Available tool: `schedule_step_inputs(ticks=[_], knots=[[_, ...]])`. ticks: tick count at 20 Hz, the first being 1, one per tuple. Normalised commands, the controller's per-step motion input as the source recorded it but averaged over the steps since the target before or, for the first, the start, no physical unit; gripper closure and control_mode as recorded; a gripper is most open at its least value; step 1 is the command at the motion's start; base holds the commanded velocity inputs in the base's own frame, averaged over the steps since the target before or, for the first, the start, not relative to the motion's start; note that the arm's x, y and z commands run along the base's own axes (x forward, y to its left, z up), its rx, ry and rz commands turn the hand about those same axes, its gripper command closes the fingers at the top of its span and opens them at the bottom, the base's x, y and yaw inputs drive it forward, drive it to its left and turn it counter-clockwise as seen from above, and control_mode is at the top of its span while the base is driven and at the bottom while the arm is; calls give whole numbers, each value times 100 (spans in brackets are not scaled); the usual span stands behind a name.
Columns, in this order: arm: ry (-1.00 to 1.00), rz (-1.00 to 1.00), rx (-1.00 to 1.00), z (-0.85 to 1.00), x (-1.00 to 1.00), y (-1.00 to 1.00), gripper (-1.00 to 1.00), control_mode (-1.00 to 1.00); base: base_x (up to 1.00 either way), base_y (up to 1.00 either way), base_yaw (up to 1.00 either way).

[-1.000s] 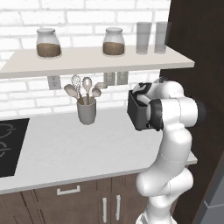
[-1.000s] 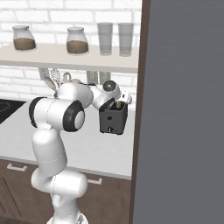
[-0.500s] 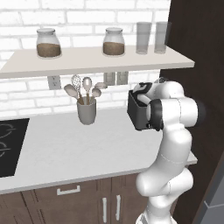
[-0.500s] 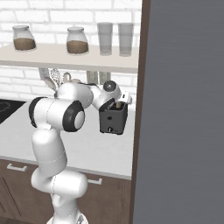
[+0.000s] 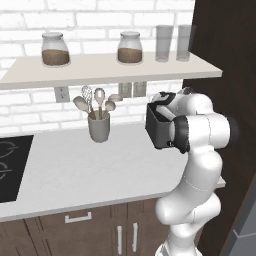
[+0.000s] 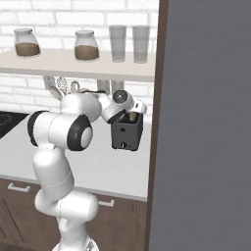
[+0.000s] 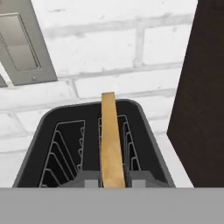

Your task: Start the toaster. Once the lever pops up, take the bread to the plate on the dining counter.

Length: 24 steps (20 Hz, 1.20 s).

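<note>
The black toaster [image 5: 159,131] [image 6: 126,133] stands on the white counter against the brick wall, beside a tall dark panel. From above, its dark rim [image 7: 43,127] frames two slots. The tan bread [image 7: 111,144] [image 6: 131,116] stands on edge in the right slot and pokes above the top. My gripper [image 7: 113,183] [image 6: 132,113] hangs right over the toaster, closed on the slice, with a fingertip [image 7: 92,183] pressed to each side of its near end. The plate and the dining counter are out of view.
A grey utensil cup [image 5: 99,128] stands left of the toaster, and a cooktop [image 5: 10,165] lies at the counter's far left. A shelf [image 5: 105,67] with jars and glasses runs overhead. The dark panel [image 5: 225,60] [image 6: 206,122] closes the right side. An outlet plate [image 7: 26,43] is on the wall.
</note>
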Motion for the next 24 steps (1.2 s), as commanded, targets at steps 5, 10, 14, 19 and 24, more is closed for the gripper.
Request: schedule_step_inputs(ticks=[5, 10, 14, 19, 24], knots=[[-13, 3, 0, 27, -19, -2, 100, -100, 0, 0, 0], [-5, 7, -2, 31, -29, -15, 100, -100, 0, 0, 0], [0, 12, -5, 35, -46, -23, 100, -100, 0, 0, 0], [-2, 17, -7, 27, -71, -10, 100, -100, 0, 0, 0], [-1, 13, -2, 35, -77, 0, 100, -100, 0, 0, 0]])
